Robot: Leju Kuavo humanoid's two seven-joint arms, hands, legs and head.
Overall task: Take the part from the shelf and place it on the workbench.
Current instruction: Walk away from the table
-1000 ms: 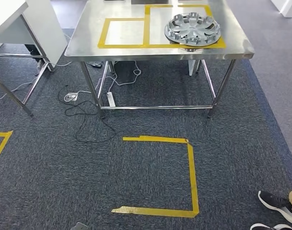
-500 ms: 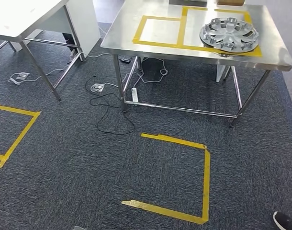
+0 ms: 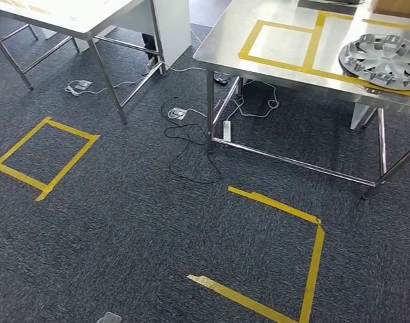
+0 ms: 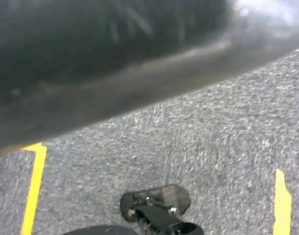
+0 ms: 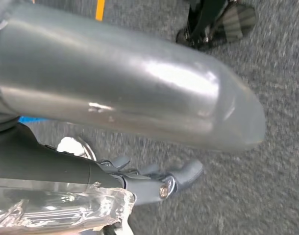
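Observation:
A silver wheel-cover part (image 3: 384,56) lies flat on the steel workbench (image 3: 226,42) at the upper right, inside a yellow tape rectangle and partly cut by the picture's edge. In the right wrist view my right hand (image 5: 140,98) hangs over grey carpet, its thick grey thumb across the picture and its darker fingers (image 5: 172,177) stretched out with nothing in them. A dark blurred mass (image 4: 103,54), too blurred to read as a hand, lies close to the lens in the left wrist view, above carpet.
A white table (image 3: 81,15) stands at the upper left. Cables and a power strip (image 3: 226,130) lie under the workbench between its legs. Yellow tape outlines mark the carpet at the left (image 3: 66,160) and lower right (image 3: 313,264). A brown box (image 3: 396,7) sits on the bench's far side.
The camera has swung left, so the whole scene has slid to the right. The white table and left floor outline have come further in; a person's shoes have gone out at the lower right.

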